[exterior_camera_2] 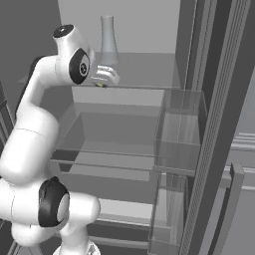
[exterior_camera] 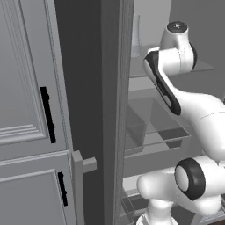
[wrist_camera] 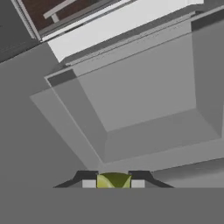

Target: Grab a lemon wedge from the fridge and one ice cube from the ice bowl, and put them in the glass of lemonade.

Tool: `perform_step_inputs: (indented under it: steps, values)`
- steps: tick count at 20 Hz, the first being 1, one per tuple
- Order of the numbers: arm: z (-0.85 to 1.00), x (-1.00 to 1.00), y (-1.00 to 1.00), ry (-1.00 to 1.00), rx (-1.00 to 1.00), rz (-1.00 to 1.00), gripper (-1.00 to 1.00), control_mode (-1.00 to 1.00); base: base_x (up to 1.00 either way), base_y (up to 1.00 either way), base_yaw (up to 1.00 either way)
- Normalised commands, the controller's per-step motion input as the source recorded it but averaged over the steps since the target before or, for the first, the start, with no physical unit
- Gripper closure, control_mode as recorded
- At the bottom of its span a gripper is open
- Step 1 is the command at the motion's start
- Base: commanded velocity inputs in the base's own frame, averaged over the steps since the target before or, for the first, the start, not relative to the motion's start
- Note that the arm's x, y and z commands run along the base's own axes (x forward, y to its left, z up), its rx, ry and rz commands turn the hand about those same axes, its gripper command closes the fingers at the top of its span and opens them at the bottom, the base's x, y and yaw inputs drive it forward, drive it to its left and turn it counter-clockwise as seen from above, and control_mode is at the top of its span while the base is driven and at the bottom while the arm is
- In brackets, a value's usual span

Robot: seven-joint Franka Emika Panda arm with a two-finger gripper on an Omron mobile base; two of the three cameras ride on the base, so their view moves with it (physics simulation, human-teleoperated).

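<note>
Now we are holding lemon wedge (wrist_camera: 113, 180) pinched between jaws, hovering inside fridge (exterior_camera_2: 199, 124) above shelf (exterior_camera_2: 139, 74). Risk: tiny wedge slipping out while withdrawing, or arm clipping flask (exterior_camera_2: 108, 40).

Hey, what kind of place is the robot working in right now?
Most likely a kitchen, at an open fridge: pale shelves with a clear flask inside, panelled cabinets beside it. The pincer holds a lemon wedge.
</note>
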Motion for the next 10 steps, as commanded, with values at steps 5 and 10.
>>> perform_step_inputs:
  steps: [5, 10]
  values:
    - [-0.12, -1.00, 0.00, 0.00, 0.00, 0.02, 1.00, -1.00, 0.00, 0.00, 0.00]
    - [-0.10, -0.40, 0.02, 0.00, 0.00, 0.01, 1.00, 1.00, -0.60, 0.05, 0.02]
